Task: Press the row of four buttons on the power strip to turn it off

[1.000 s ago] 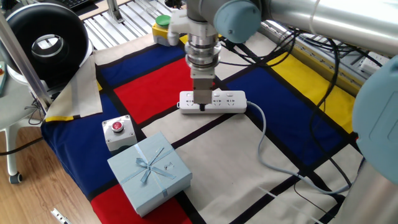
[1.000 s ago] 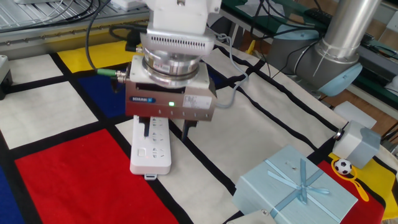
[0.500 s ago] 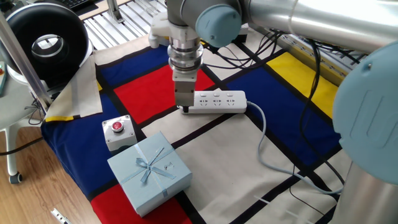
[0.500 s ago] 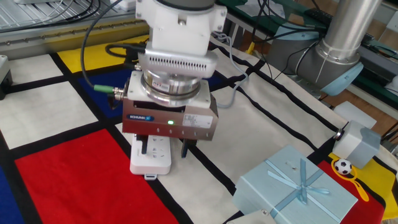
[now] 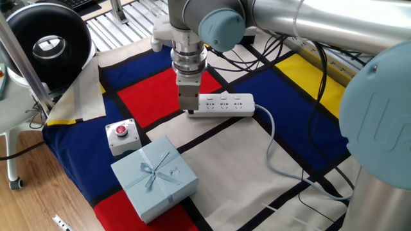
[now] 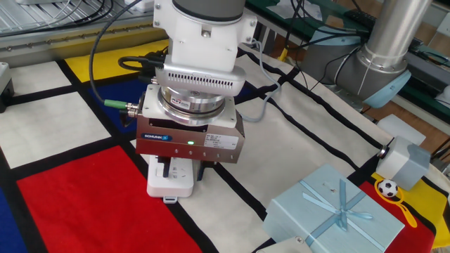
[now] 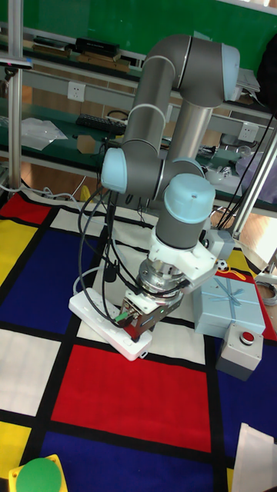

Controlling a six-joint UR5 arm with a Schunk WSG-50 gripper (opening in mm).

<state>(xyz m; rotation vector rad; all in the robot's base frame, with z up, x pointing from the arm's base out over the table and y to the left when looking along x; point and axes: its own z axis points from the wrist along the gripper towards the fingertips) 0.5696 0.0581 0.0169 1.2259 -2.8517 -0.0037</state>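
Note:
The white power strip (image 5: 226,104) lies flat on the checked cloth, its pale cable (image 5: 272,146) running off to the right. My gripper (image 5: 189,111) stands upright over the strip's left end, fingertips down at its surface. In the other fixed view the gripper (image 6: 182,171) covers most of the strip, and only the near end of the power strip (image 6: 170,185) shows. One dark finger (image 6: 166,168) rests over the strip, the other hangs beside its edge, with a gap between them. Three of the four buttons show beside the gripper. The tall view shows the gripper (image 7: 139,332) on the strip (image 7: 96,317).
A grey box with a red button (image 5: 121,132) and a blue gift box (image 5: 155,176) sit near the front left. A green button on a yellow box (image 7: 35,472) stands at the cloth's corner. Black cables trail behind the arm.
My gripper has slid along the power strip from near its middle to its left end and sits a little lower over it. The strip has not moved.

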